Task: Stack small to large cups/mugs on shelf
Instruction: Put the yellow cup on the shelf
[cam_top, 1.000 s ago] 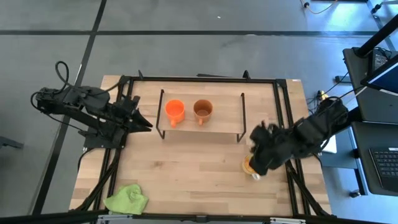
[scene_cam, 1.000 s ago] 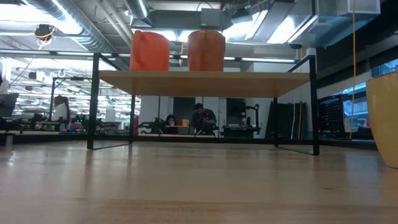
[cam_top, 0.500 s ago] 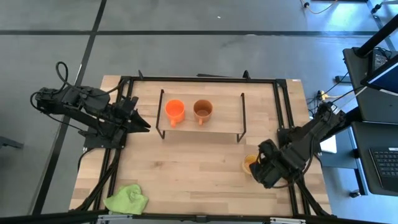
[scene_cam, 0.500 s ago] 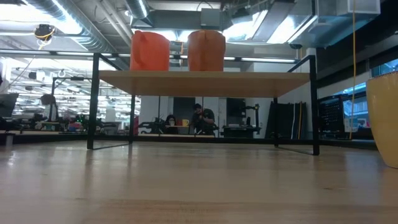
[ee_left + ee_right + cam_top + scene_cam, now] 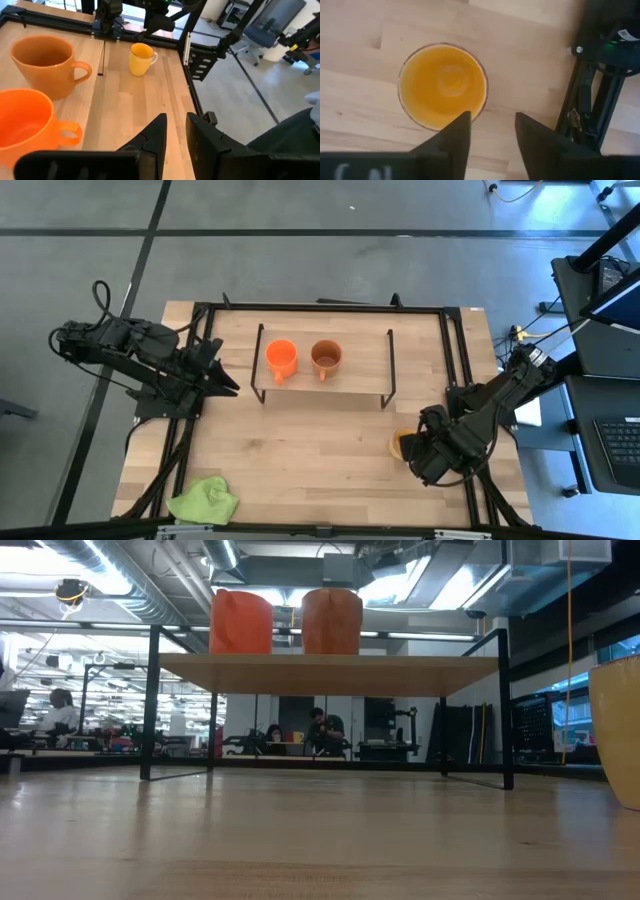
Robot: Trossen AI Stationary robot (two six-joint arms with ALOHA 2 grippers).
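The bright orange mug [image 5: 281,358] and the brown mug [image 5: 326,357] stand upright, side by side, on the light-wood shelf [image 5: 350,380]; they also show in the low view [image 5: 241,622] [image 5: 331,622]. The yellow mug [image 5: 401,443] stands upright on the tabletop near the shelf's right end, and is seen from above in the right wrist view [image 5: 442,85]. My right gripper [image 5: 492,120] is open, pointing down just above and beside this mug; I cannot tell whether a finger touches its rim. My left gripper [image 5: 176,122] waits left of the shelf, open by a narrow gap.
A lime-green cloth [image 5: 205,500] lies at the table's near left corner. The table's black frame [image 5: 455,350] runs along its edges, and a frame rail shows right beside the yellow mug [image 5: 590,100]. People sit in the room beyond the table [image 5: 322,730].
My right gripper has gone from beside the shelf's right end toward the table's near edge and turned, and now hangs over the near right side of the yellow mug. The mug has stayed in place.
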